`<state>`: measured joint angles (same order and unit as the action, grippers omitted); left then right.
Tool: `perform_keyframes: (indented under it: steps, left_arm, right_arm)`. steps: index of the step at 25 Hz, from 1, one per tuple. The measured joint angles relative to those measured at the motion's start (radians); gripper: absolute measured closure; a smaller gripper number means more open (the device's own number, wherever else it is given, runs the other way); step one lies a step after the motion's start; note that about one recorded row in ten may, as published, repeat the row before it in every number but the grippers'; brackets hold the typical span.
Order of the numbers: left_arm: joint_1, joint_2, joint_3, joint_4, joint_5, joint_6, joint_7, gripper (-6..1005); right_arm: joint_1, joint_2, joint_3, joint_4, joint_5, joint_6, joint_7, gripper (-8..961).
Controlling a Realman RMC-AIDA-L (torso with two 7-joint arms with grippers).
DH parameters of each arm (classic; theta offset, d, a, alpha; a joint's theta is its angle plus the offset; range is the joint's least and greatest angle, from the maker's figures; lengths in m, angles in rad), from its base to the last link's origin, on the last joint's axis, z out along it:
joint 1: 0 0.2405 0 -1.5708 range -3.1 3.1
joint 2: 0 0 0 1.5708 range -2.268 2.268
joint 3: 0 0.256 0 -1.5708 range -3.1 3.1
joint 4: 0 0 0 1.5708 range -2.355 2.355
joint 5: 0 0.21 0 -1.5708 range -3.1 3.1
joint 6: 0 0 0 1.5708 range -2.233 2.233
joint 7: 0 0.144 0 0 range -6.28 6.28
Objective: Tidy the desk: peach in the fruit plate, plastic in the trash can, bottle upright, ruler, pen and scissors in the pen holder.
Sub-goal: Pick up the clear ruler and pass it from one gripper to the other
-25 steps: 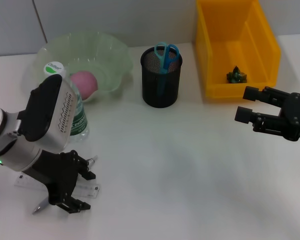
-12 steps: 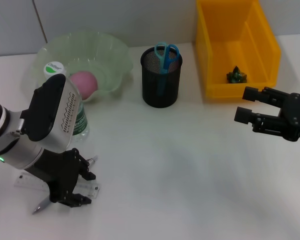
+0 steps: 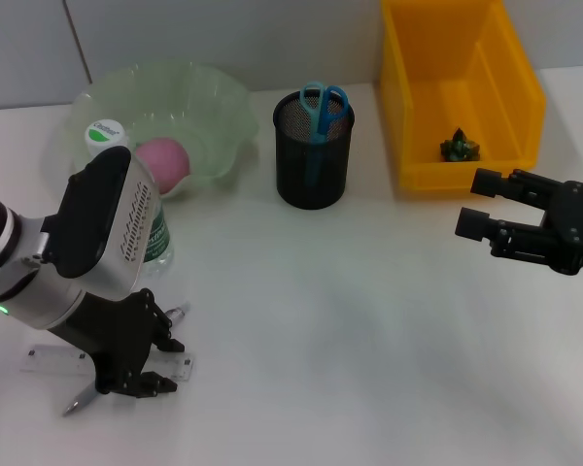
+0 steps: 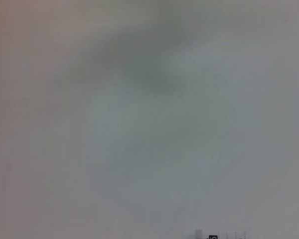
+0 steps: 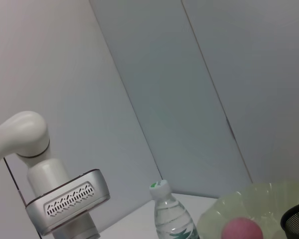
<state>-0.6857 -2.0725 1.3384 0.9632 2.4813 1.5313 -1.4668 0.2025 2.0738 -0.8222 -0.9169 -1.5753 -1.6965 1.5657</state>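
We're at ruler [image 3: 41,359] pickup: left tool [image 3: 141,361] open low over it; next, close. Right tool [image 3: 488,206] open, idle.

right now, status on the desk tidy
Left hand down over ruler and pen, grip unclear. Right hand open, idle by trash can. Nothing in the way.

Head cam looks down over desk [image 3: 369,330]; left wrist pressed near it; right wrist faces sideways, sharing bottle [image 3: 154,233] [image 5: 172,221].

Left gripper [image 3: 141,364] low, fingers pointing down, partly spread, right gripper [image 3: 486,206] hovering, fingers apart
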Motion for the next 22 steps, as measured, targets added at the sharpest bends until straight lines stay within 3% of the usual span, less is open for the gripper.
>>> perform_keyframes:
  steps: [4,10,15,21,22]
  left_arm:
    - [0.005,0.000,-0.001,0.015,-0.004,0.005,-0.001,612]
    - [0.053,0.005,-0.046,0.150,-0.104,0.110,0.000,611]
    - [0.136,0.006,-0.182,0.308,-0.341,0.201,0.027,607]
    - [0.235,0.004,-0.252,0.328,-0.674,0.072,0.018,601]
    - [0.235,0.004,-0.252,0.328,-0.674,0.072,0.018,600]
  right_arm:
    - [-0.003,0.000,0.000,0.000,0.004,-0.003,0.002,116]
    - [-0.004,0.000,0.013,-0.001,0.007,-0.005,0.002,116]
    - [-0.005,0.000,0.020,-0.008,0.008,-0.007,-0.016,116]
    - [-0.013,0.001,0.038,-0.001,0.008,-0.033,-0.087,116]
    - [-0.016,0.002,0.045,0.001,0.009,-0.042,-0.099,116]
